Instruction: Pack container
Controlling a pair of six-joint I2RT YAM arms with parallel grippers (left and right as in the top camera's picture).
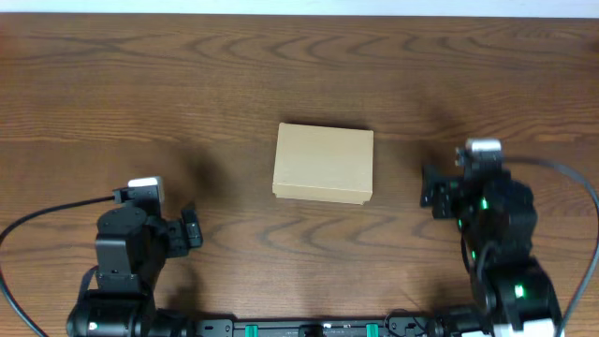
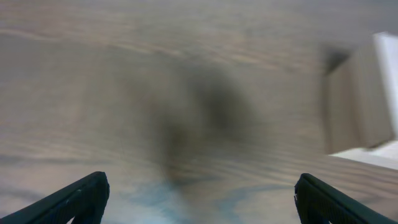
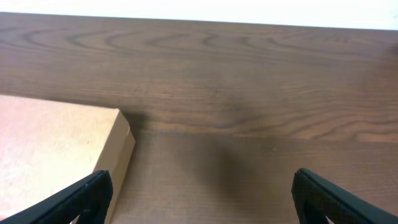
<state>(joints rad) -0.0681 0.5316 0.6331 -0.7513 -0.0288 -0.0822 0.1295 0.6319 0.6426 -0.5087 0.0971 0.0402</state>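
From the overhead camera I see the small rectangular tan cardboard box [image 1: 324, 164] lying flat at the middle of the dark brown wooden table [image 1: 112, 84]. Its flap lid is down and its long edges run left to right. Bare wood borders all four of its edges, widest toward the top of the frame, where the table's far edge shows as a pale strip. My left gripper [image 1: 192, 227] sits in the lower left, well apart from the box's lower left corner. My right gripper [image 1: 430, 192] sits right of centre, near the box's right edge but not touching it. From up here I cannot tell how either pair of jaws stands.

The left wrist view is badly blurred. The left gripper [image 2: 202, 200] has its two dark fingers [image 2: 78, 199] spread wide to the bottom corners, with only wood grain between them. The box [image 2: 357, 102] shows as a tan block at the right edge of the frame.

In the right wrist view the right gripper [image 3: 202, 198] is likewise spread wide, with bare wood between its fingers at the bottom corners. The box [image 3: 56, 155] fills the lower left, its corner just above the left-hand finger [image 3: 81, 196]; I cannot tell whether they touch. Open wood runs from the box's side edge across to the right and up to the table's far edge at the top.
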